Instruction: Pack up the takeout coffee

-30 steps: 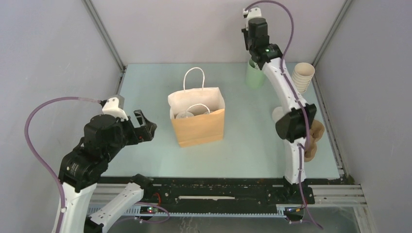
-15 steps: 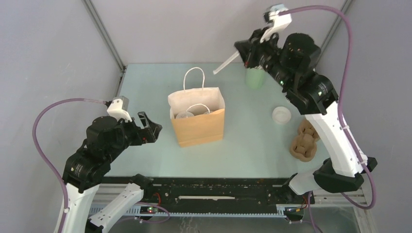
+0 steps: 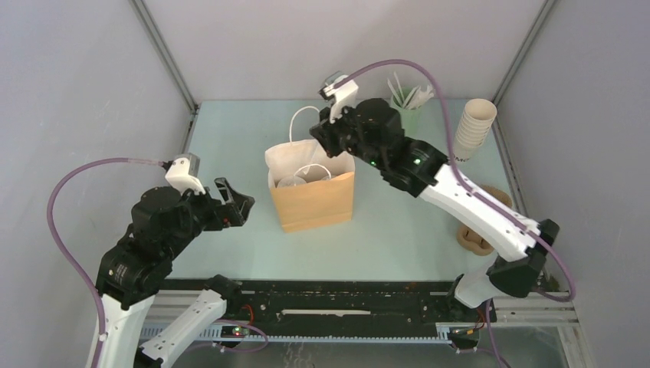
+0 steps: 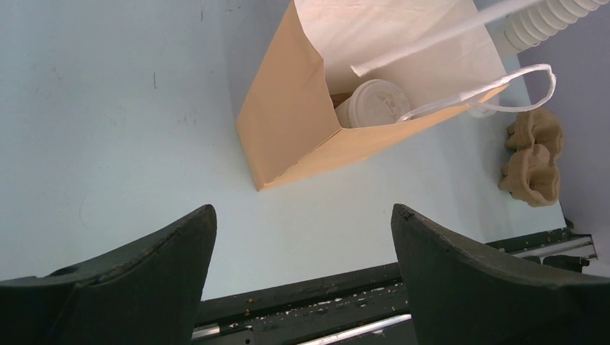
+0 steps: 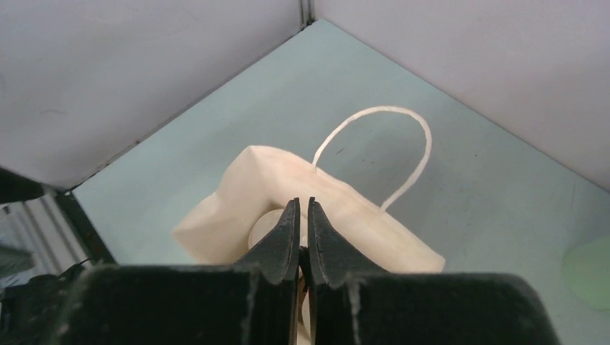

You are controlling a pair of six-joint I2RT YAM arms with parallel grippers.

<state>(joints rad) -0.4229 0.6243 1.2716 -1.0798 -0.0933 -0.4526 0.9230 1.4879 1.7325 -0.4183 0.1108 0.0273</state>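
Inside the brown bag (image 3: pixel 314 207) sit two lidded cups (image 4: pixel 370 100). Above its one o'clock corner my right gripper (image 5: pixel 302 205) pinches a white stick (image 4: pixel 431 41); my left gripper (image 4: pixel 302 215), at nine o'clock, gapes wide.

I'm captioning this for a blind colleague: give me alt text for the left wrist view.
An open brown paper bag stands on the pale table, a white-lidded cup inside and a thin white stick slanting over its mouth. The left tool frames the bottom edge, its dark fingers spread apart.
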